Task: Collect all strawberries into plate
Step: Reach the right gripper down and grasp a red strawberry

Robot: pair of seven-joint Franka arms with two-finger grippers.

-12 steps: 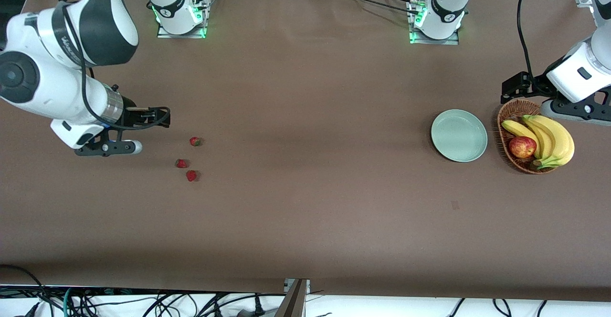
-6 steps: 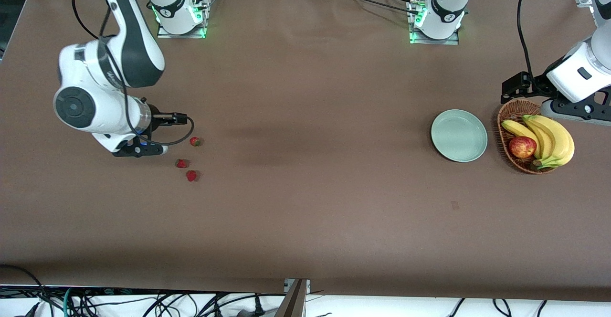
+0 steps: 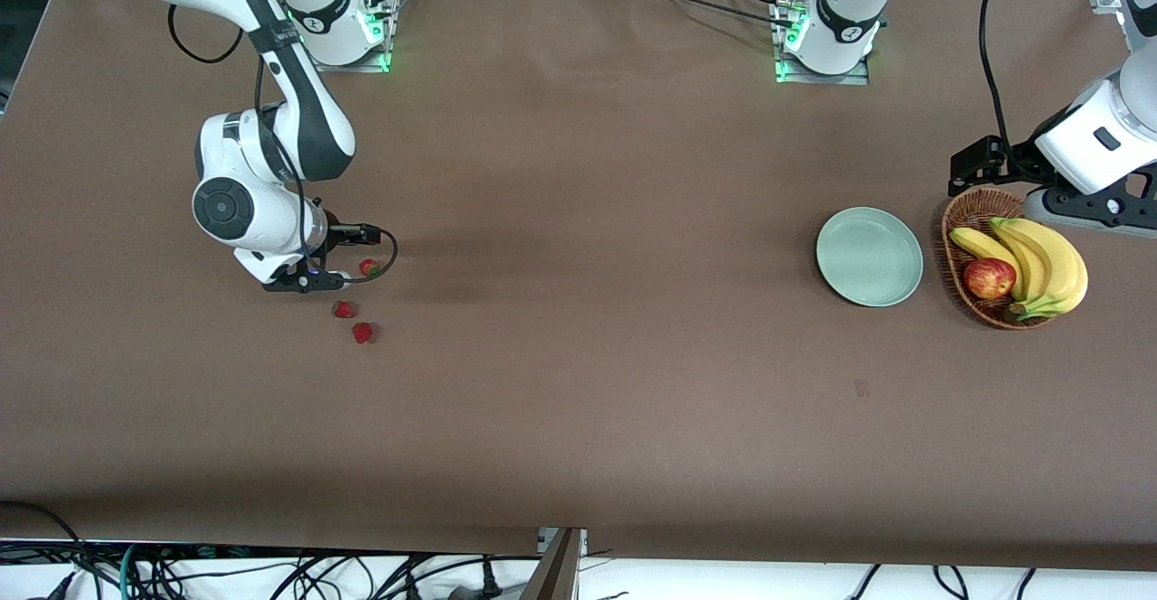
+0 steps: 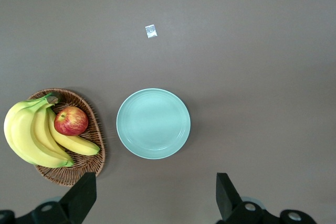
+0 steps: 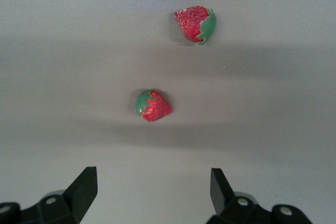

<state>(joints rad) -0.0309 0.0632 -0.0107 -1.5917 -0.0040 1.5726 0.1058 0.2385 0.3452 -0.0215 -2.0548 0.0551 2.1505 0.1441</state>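
Three strawberries counted, loose on the table toward the right arm's end, well apart from the one plate. Plate bare, just beside one basket holding bananas and one apple. Right gripper low over the table beside the berries, fingers spread, holding nothing. Left gripper waiting high above plate and basket, fingers spread. Wide bare table between berries and plate.

Bare table betw 3 strawberries & plate; basket beside plate.
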